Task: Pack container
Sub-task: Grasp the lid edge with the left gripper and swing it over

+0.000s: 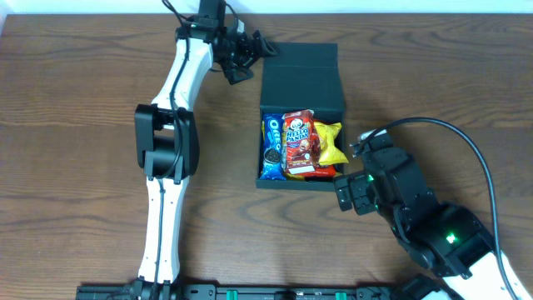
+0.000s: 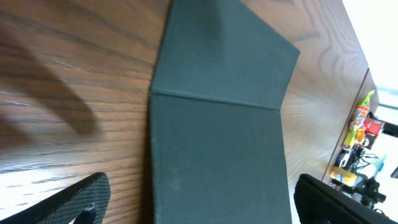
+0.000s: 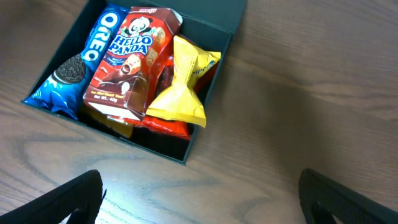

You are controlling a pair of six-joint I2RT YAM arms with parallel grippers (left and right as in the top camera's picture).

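The dark teal container [image 1: 296, 184] stands open at the table's middle, its lid [image 1: 301, 79] flipped back flat. Inside lie a blue Oreo packet [image 1: 272, 147], a red Hello Panda packet [image 1: 298, 137], a yellow packet [image 1: 330, 142] and a red packet [image 1: 321, 172]. My left gripper [image 1: 258, 60] is open at the lid's back left corner. In the left wrist view its fingers [image 2: 199, 199] straddle the lid [image 2: 217, 124] without touching it. My right gripper [image 1: 351, 162] is open and empty beside the box's front right corner. The right wrist view [image 3: 199, 199] shows the container [image 3: 238, 15] and its snacks ahead.
The dark wood table [image 1: 83, 125] surrounds the box. The left arm [image 1: 171, 125] stretches along the left side. A black cable [image 1: 475, 150] loops from the right arm at the right. The table's far edge [image 2: 354, 37] and shelf clutter show in the left wrist view.
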